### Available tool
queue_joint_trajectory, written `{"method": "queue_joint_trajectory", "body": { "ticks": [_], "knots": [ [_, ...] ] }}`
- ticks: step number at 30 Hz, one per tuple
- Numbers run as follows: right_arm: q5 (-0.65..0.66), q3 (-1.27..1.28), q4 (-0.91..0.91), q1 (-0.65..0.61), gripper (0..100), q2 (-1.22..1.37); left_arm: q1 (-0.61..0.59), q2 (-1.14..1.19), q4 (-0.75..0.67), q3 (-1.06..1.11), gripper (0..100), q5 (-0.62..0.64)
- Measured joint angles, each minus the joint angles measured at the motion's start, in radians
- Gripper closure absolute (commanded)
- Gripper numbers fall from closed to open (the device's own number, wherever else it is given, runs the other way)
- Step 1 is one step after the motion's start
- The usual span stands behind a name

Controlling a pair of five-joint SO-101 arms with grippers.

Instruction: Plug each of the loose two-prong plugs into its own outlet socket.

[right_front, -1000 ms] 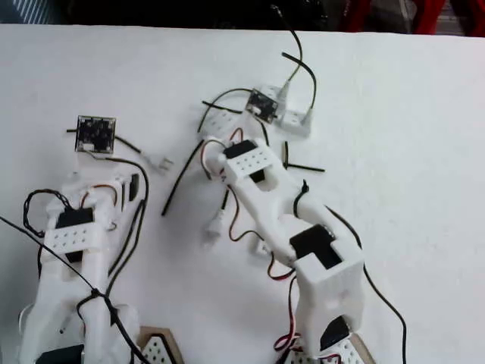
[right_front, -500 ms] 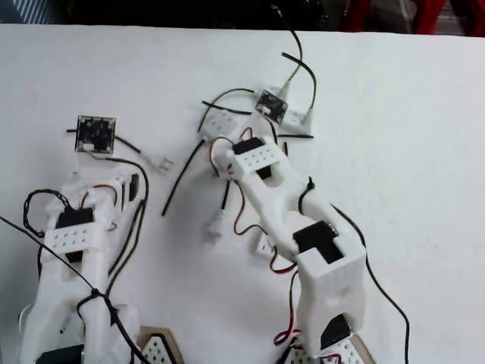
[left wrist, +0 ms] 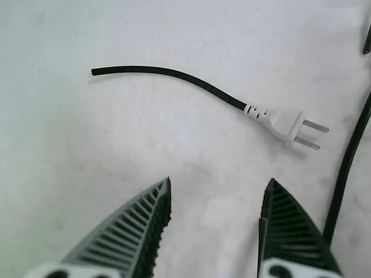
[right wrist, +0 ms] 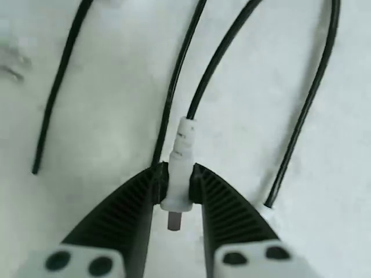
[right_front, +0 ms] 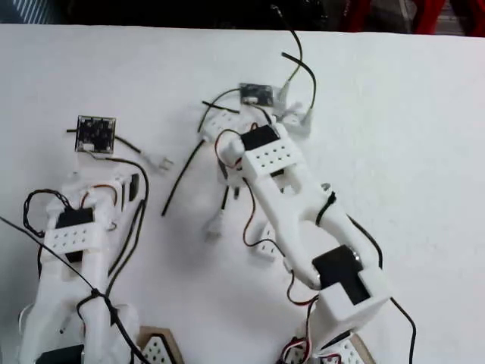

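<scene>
In the left wrist view a white two-prong plug [left wrist: 284,123] on a short black cord lies on the table, just beyond my open left gripper [left wrist: 217,191]; nothing is between its fingers. From above, the same plug [right_front: 159,161] lies ahead of the left arm [right_front: 76,235]. My right gripper [right wrist: 177,174] is shut on another white plug [right wrist: 181,145], prongs pointing back toward the wrist and its black cord running away. The right arm [right_front: 269,155] stretches to the far middle, between two white outlet blocks [right_front: 220,121] [right_front: 301,120].
A third white plug [right_front: 214,225] and a small white block [right_front: 265,246] lie beside the right arm. Loose black cords [right_front: 182,174] cross the middle of the table. Several black cords [right wrist: 307,104] run past the held plug. The table's dark far edge [right_front: 151,15] is well beyond.
The right arm has swung to the right, its wrist turning left over the outlet blocks with the plug still held. The left arm has not moved.
</scene>
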Motion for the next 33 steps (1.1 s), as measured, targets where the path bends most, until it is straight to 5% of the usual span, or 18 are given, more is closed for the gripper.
{"method": "queue_joint_trajectory", "body": {
  "ticks": [20, 33],
  "knots": [
    [0.786, 0.08, 0.311, 0.382, 98.1, -0.008, 0.0, 0.0, 0.0, 0.0, 74, 0.0],
    [0.913, 0.259, 0.245, 0.431, 92.0, -0.008, 0.0, 0.0, 0.0, 0.0, 74, 0.0]
  ]
}}
